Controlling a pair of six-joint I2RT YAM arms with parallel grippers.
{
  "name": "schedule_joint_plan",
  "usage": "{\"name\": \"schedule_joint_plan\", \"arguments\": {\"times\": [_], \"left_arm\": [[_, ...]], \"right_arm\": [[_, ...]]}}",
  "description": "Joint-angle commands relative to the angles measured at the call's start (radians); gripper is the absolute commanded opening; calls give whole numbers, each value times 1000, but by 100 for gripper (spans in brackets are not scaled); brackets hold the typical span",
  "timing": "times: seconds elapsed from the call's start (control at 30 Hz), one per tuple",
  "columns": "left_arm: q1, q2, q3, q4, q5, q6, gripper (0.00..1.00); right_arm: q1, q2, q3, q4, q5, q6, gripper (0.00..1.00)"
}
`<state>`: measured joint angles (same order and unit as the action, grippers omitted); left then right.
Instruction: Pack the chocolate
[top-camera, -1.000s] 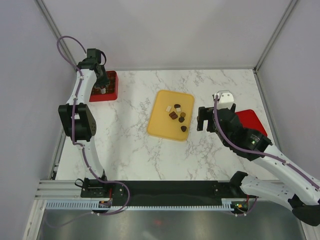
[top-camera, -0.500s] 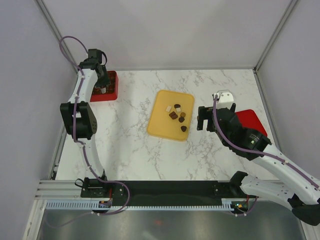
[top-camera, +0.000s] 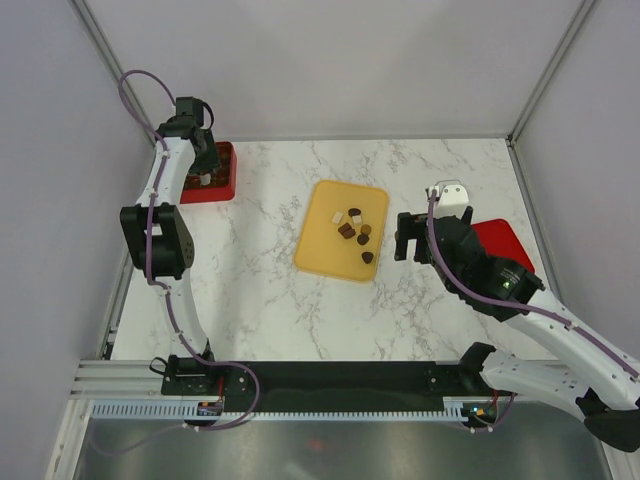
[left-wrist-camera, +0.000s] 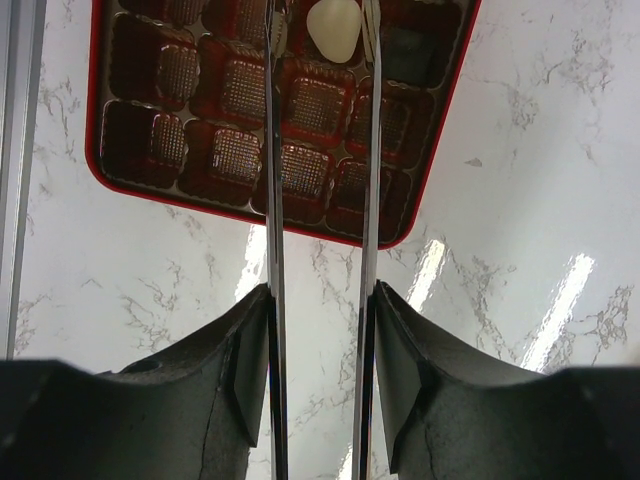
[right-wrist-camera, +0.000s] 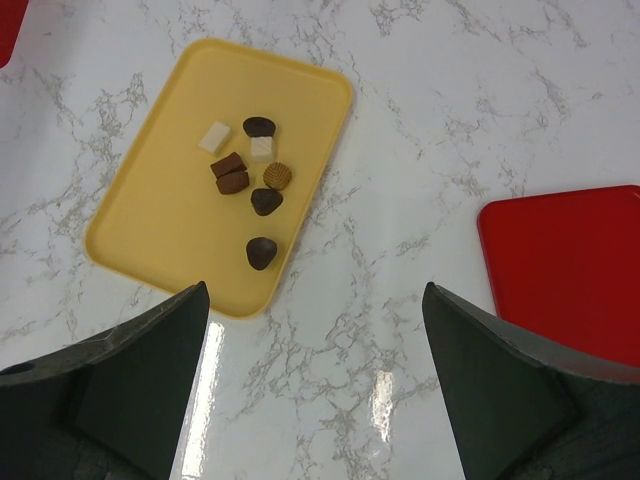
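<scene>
Chocolate (right-wrist-camera: 232, 182) in dark, brown and white pieces lies bunched on the yellow tray (right-wrist-camera: 140, 230) mid-table. Just right of the tray the right hand (right-wrist-camera: 315, 300) hangs with fingers wide apart over bare table (right-wrist-camera: 400, 120), the red lid (right-wrist-camera: 565, 260) further right. The left wrist view shows one white piece (left-wrist-camera: 335, 25) in a compartment of the red box (left-wrist-camera: 120, 190) at the far-left edge, lying loose between the narrowly parted fingers of the left hand (top-camera: 204, 168).
</scene>
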<state>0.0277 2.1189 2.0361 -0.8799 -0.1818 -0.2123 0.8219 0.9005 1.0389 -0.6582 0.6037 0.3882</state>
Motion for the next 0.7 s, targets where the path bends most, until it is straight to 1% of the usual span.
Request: {"name": "schedule_joint_plan", "arguments": {"times": [0.0, 0.13, 0.2, 0.23, 0.3, 0.33, 0.37, 0.4, 0.43, 0.47, 0.5, 0.53, 0.57, 0.67], "left_arm": [[2, -71, 29, 32, 16, 36, 51], [-17, -177, -42, 30, 82, 18, 51], [-63, -252, -79, 30, 103, 13, 50], [-81, -304, -126, 30, 102, 14, 50], [-141, -361, -180, 32, 103, 10, 50], [-165, -384, -232, 33, 107, 7, 50], [-225, -411, -258, 35, 116, 5, 50], [-260, -451, -284, 36, 120, 11, 50], [-299, -476, -336, 38, 108, 10, 50], [-377, -493, -361, 41, 99, 10, 50], [-415, -520, -385, 44, 87, 11, 50], [-449, -531, -428, 48, 88, 8, 50], [-510, -536, -444, 51, 114, 7, 50], [-595, -550, -496, 75, 124, -12, 50]], "right_arm": [[0, -15, 49, 14, 19, -11, 96], [-1, -20, 69, -6, 25, -8, 96], [2, -26, 73, -15, 25, -6, 96], [0, -29, 75, -24, 28, -5, 96], [-1, -34, 78, -32, 28, 0, 96], [0, -37, 81, -38, 28, 1, 96], [0, -38, 82, -49, 27, 5, 97], [2, -44, 82, -53, 27, 9, 96], [0, -48, 82, -58, 25, 14, 96], [2, -51, 84, -67, 22, 17, 96], [0, -58, 85, -72, 18, 27, 96], [2, -61, 85, -75, 15, 32, 96], [0, -70, 85, -78, 8, 38, 96], [0, -83, 84, -83, 1, 55, 96]]}}
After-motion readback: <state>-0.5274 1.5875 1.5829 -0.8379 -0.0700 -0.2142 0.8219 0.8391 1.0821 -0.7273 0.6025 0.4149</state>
